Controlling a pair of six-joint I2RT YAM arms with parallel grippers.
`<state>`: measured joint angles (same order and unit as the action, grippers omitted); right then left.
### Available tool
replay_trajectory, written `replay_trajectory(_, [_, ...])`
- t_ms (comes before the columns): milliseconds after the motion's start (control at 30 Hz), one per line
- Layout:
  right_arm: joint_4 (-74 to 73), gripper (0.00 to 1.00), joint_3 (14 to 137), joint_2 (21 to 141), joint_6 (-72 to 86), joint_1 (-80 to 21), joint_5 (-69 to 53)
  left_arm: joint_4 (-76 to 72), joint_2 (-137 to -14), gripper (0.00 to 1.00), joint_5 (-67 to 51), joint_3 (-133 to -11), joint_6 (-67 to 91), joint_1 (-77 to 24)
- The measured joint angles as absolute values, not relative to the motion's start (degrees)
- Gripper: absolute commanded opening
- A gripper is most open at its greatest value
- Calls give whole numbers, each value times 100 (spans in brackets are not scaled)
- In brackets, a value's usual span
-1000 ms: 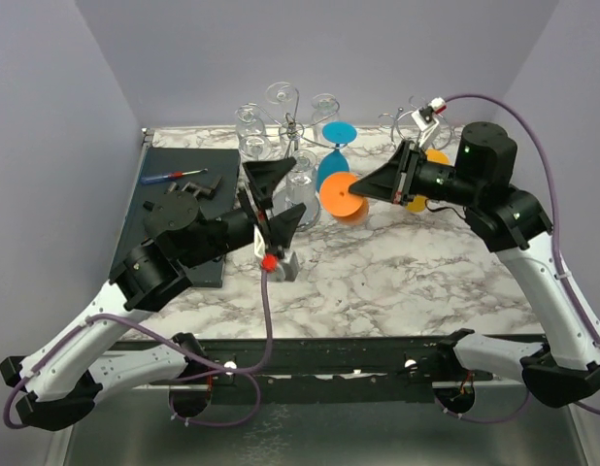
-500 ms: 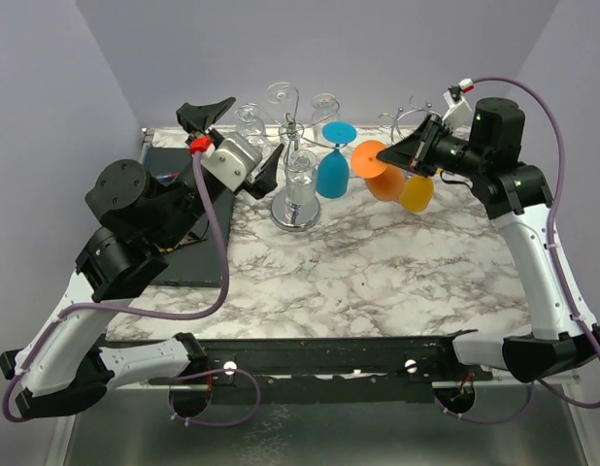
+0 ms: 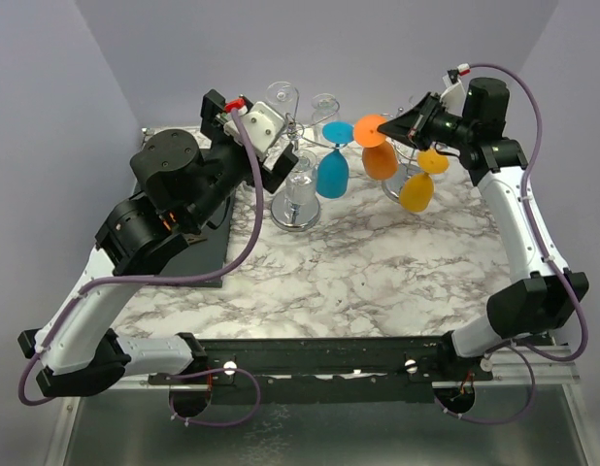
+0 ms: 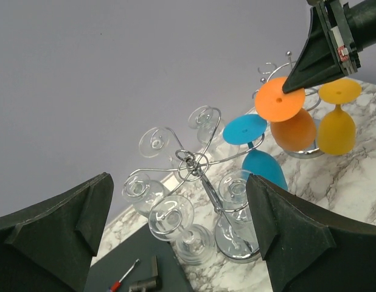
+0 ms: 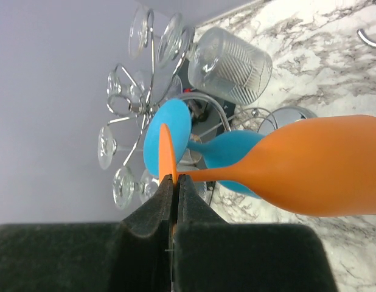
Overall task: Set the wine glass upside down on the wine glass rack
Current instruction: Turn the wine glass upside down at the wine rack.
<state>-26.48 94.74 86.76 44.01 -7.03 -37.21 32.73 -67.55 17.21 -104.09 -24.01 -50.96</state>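
My right gripper (image 3: 397, 129) is shut on the flat foot of the orange wine glass (image 3: 380, 160) and holds it raised, bowl down, between the blue glass (image 3: 332, 170) on the chrome tree rack (image 3: 295, 126) and the yellow glass (image 3: 416, 189) on the right wire rack (image 3: 407, 118). In the right wrist view my gripper (image 5: 174, 182) pinches the foot's edge, and the orange bowl (image 5: 309, 164) points right. My left gripper (image 3: 251, 141) is open and empty, raised left of the tree rack. In the left wrist view it (image 4: 176, 243) frames the rack (image 4: 197, 167), with the orange glass (image 4: 291, 128) at upper right.
Several clear glasses (image 4: 170, 213) hang bowl down on the tree rack. A dark mat (image 4: 115, 258) at the left holds a red-handled screwdriver (image 4: 124, 275) and a grey tool (image 4: 148, 281). The back wall stands close behind both racks.
My right gripper carried the orange glass down and back from the table's middle to beside the right rack. My left arm rose a little and swung back beside the tree rack.
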Motion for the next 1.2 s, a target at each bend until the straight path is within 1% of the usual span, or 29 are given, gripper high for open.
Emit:
replay_trajectory(333, [-1378,1,9472,9266,5100,-377,-4038,4108,-7282,99,2021,-10930,-2250,-5068])
replay_trajectory(633, [-617,1,9428,10112,5647,-366,-4152,4386,-7393,99,2174,-10947,-2281,-5059])
replay_trajectory(833, [56,1,9249,10125,5964,-366,-4125,4388,-7382,99,2209,-10947,-2296,-5059])
replay_trajectory(1067, [399,0,9220,10125,6104,-368,-3804,4390,-7382,99,2213,-10947,-2296,-5059])
replay_trajectory(1200, [672,1,9004,10127,6235,-377,-3640,4390,-7382,99,2211,-10947,-2296,-5059])
